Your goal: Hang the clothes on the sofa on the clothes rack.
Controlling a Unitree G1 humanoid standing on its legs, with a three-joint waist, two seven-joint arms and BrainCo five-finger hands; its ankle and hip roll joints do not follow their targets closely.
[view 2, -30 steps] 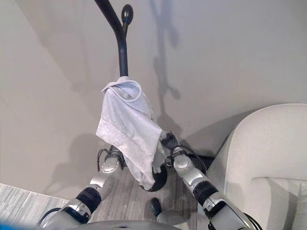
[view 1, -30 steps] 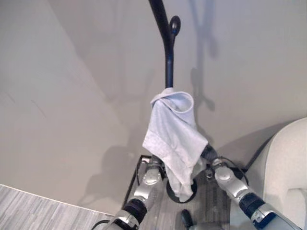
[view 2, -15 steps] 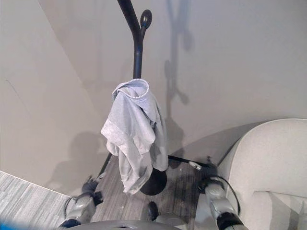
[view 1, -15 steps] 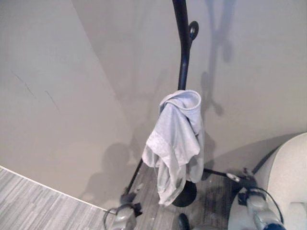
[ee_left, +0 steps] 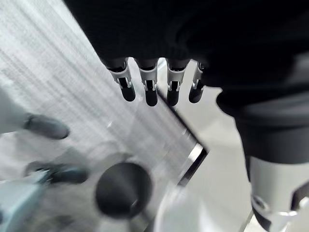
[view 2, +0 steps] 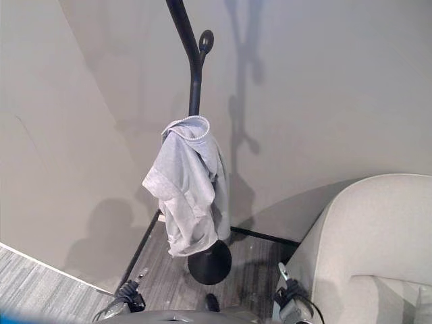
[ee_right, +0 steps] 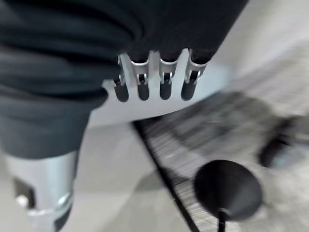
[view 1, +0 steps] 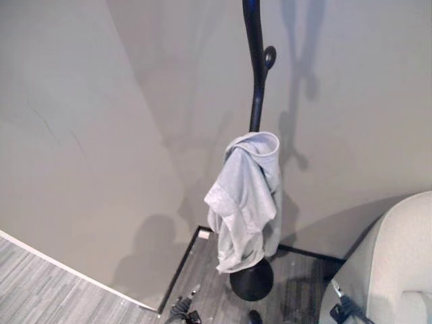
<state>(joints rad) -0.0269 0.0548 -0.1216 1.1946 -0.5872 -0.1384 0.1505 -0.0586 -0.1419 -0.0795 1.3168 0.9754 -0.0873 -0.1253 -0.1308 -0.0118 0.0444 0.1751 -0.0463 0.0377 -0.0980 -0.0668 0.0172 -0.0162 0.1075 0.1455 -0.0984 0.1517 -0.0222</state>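
A light grey garment point(view 1: 246, 199) hangs bunched by its collar on a hook of the black clothes rack point(view 1: 255, 74), reaching down almost to the rack's round base point(view 1: 251, 283). Nothing touches the cloth. My left hand point(ee_left: 150, 92) hangs low near the floor, left of the base point(ee_left: 123, 188), fingers straight and holding nothing. My right hand point(ee_right: 143, 84) is low too, on the other side of the base point(ee_right: 227, 183), fingers straight and empty. Both hands peek in at the lower edge of the eye views, the left hand point(view 2: 128, 297) and the right hand point(view 2: 290, 300).
The rack stands in a corner of plain beige walls point(view 1: 101, 135) on grey wood-look flooring point(view 1: 40, 290). A cream sofa point(view 2: 378, 250) fills the lower right, close to the right hand. A black skirting strip point(view 2: 260, 236) runs along the wall's foot.
Both hands have let go of the garment and dropped to the lower edge of the eye views. The cloth now hangs free and narrower on the rack. The camera has shifted.
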